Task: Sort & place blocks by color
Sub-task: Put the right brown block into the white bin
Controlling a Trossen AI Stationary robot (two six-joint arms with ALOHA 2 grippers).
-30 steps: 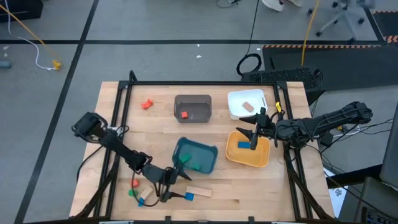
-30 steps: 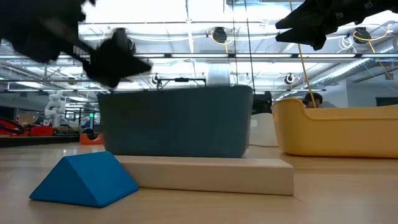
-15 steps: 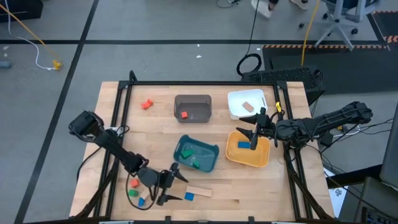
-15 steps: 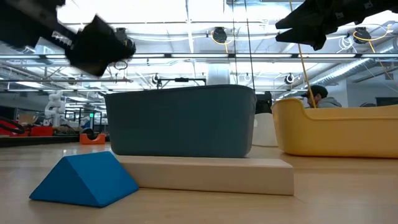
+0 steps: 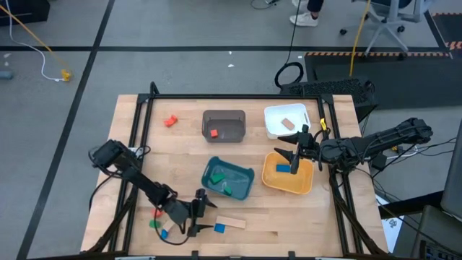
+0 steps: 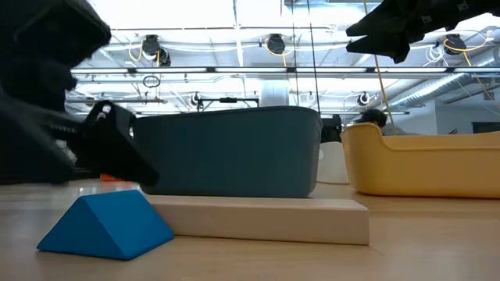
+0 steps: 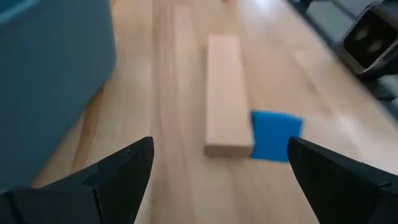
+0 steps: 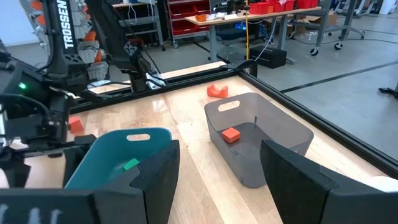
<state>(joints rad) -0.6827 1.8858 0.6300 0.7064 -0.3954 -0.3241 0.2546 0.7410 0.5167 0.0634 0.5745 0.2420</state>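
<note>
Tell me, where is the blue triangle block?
The blue triangle block lies at the table's near edge in the high view, touching the end of the plain wood bar, just ahead of the open left gripper.

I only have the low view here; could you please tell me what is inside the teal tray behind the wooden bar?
Observer: The teal tray holds green blocks, and nothing else that I can see.
Operator: Thank you. And the yellow tray?
Observer: The yellow tray holds one blue block; the right tool hangs open above it.
Operator: Is the left tool near my blue wedge?
Observer: Yes. The left tool is open and low, with the wooden bar and the blue wedge just ahead of its fingers.
</note>
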